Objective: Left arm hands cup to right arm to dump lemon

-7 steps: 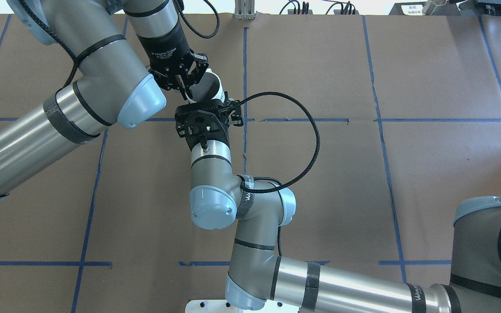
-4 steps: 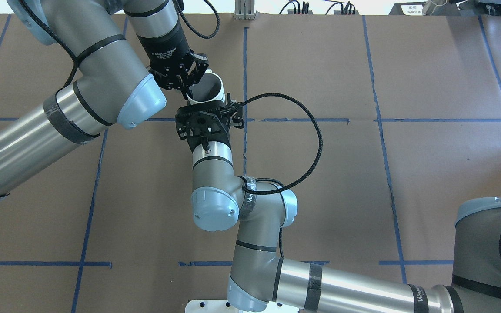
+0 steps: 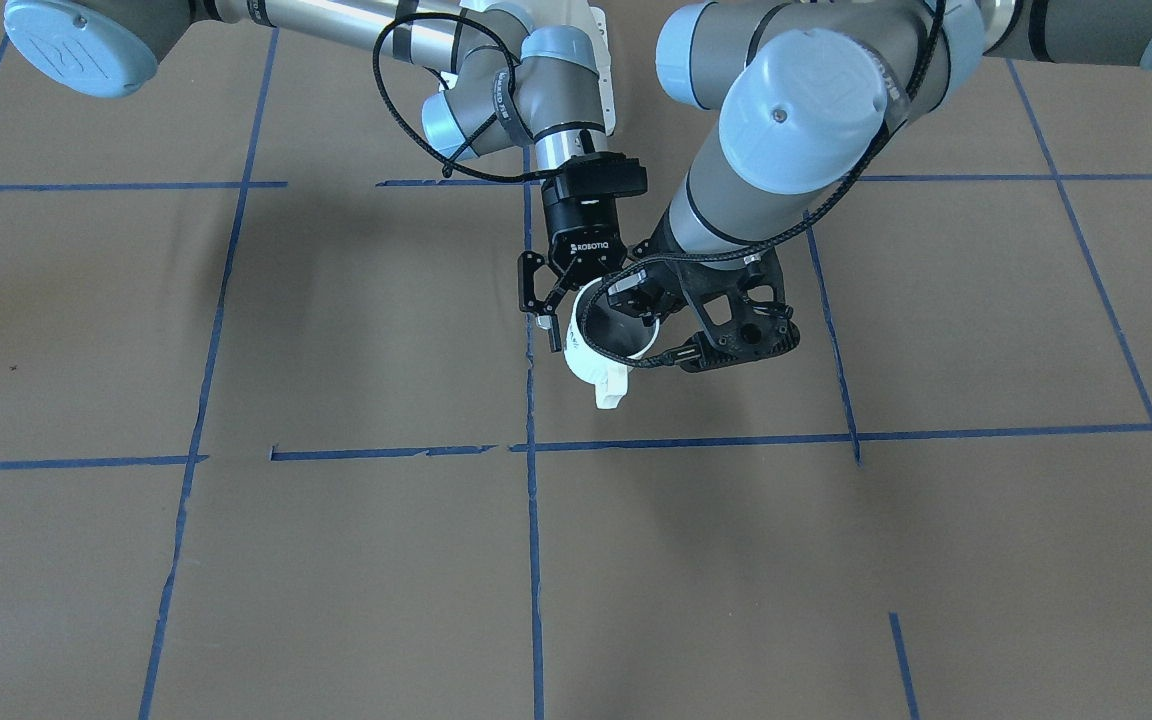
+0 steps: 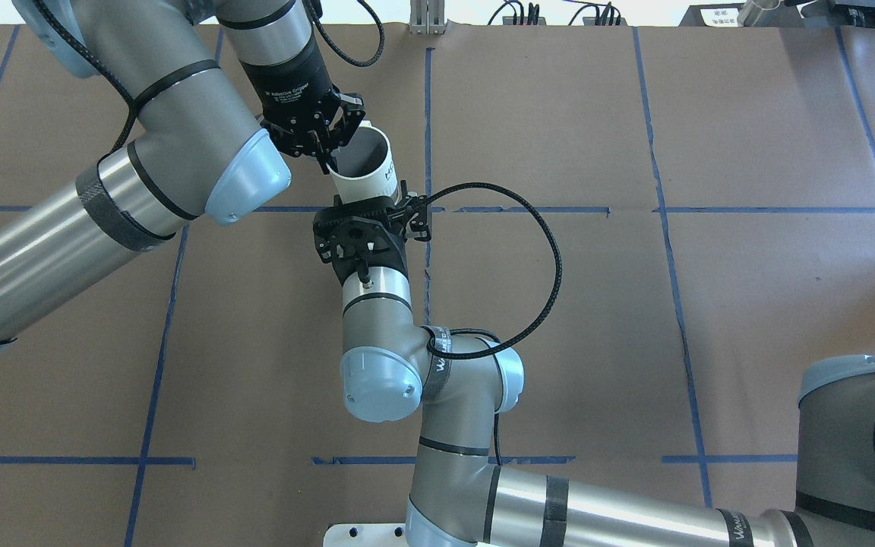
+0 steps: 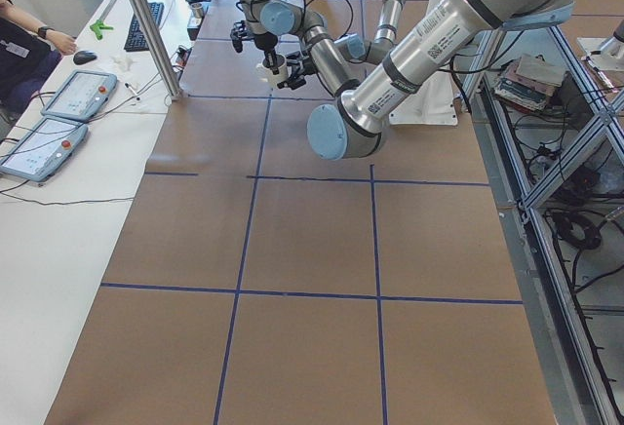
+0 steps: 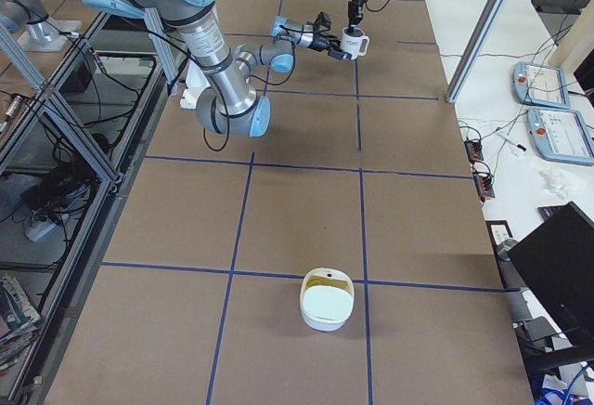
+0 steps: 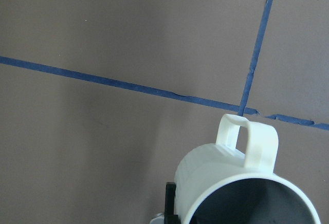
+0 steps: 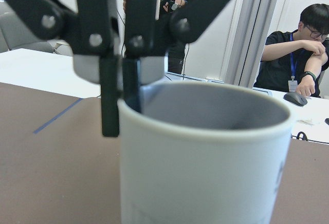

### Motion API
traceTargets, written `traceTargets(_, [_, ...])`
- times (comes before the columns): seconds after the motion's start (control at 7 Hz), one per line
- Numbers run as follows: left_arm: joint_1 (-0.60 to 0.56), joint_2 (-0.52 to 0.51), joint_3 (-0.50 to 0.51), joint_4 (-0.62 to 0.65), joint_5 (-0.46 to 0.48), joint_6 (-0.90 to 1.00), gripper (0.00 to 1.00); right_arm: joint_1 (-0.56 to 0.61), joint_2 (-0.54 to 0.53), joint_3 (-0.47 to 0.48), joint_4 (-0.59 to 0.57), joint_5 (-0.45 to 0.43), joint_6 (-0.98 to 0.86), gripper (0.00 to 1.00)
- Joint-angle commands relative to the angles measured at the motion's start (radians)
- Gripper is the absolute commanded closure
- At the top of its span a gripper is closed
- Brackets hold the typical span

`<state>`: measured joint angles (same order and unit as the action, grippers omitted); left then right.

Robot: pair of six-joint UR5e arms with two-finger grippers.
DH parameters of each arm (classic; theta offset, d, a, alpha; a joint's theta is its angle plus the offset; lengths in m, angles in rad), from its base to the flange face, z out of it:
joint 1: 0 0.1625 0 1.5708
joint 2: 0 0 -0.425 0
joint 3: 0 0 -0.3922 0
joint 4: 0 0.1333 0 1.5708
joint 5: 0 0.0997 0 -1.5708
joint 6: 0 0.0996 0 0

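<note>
The cup [image 3: 596, 372] is a smooth white mug, upright, its handle [image 7: 248, 139] pointing away from the robot. My left gripper [image 4: 325, 158] comes down from above and is shut on the cup's rim, one finger [image 8: 109, 106] outside the wall and one inside. My right gripper [image 3: 586, 312] reaches in level from the robot's side and stands open, its fingers spread either side of the cup [image 4: 368, 178]; from overhead its black mount [image 4: 361, 232] hides them. The cup [image 8: 200, 172] fills the right wrist view. The lemon is out of view; the little grey interior that shows holds nothing.
Brown paper with blue tape lines [image 3: 526, 560] covers the table. A white rounded container [image 6: 327, 300] with a yellowish inside sits far down the table on the robot's right. A person [image 8: 300, 44] sits at a side table with tablets [image 5: 73, 94].
My right arm has drawn back a little toward the robot's base, uncovering more of the cup's wall. The left gripper stays shut on the rim in about the same spot.
</note>
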<state>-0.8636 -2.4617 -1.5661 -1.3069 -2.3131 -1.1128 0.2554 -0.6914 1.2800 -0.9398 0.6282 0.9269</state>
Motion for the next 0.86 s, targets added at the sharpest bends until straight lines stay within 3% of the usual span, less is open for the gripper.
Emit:
traceTargets(0.0, [0.000,-0.002,-0.006,0.000,0.000,-0.001,1.00,-0.031,-0.023,-0.004,0.001,-0.027,0.003,0.01])
traceTargets(0.43, [-0.012,0.001,-0.017,0.003,0.004,0.001,1.00,-0.038,-0.033,-0.002,0.004,-0.031,0.004,0.01])
traceTargets(0.71, [-0.098,0.064,-0.041,0.014,0.003,0.101,1.00,-0.004,-0.063,0.005,0.121,0.017,0.009,0.01])
